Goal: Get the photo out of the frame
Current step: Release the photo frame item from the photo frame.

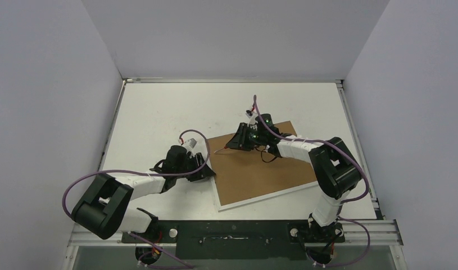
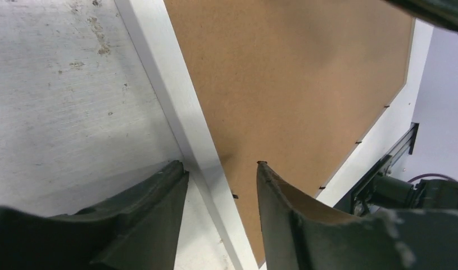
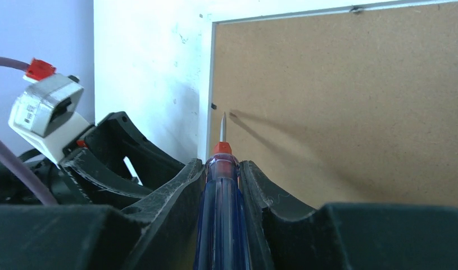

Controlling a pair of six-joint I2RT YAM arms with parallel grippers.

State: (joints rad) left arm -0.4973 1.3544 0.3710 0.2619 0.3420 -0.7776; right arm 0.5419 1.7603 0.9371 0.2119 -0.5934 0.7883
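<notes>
Your frame (image 1: 260, 169) lies flat, face down on the scuffed white worktop (image 1: 159, 112), matte brown fibreboard back up inside narrow white strips. Your left end effector (image 2: 221, 166) has its jaws apart, astride 1 strip. Your right end effector (image 3: 222, 166) is clamped on a screwdriver (image 3: 221, 214): translucent blue handle, red collar, thin metal tip over the board.
</notes>
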